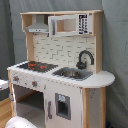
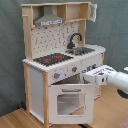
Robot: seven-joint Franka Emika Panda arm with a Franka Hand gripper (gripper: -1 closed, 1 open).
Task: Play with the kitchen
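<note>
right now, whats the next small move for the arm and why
Probably ease in toward the oven door. In the second exterior view the gripper hovers by the front of the toy kitchen, just above the door's top right corner, and the door looks wide open, so that is the nearest part to play with.

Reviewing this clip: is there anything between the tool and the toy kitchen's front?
Nothing visible. In the second exterior view the tool sits right at the kitchen front, beside the knob panel and above the oven door, with no object between them.
</note>
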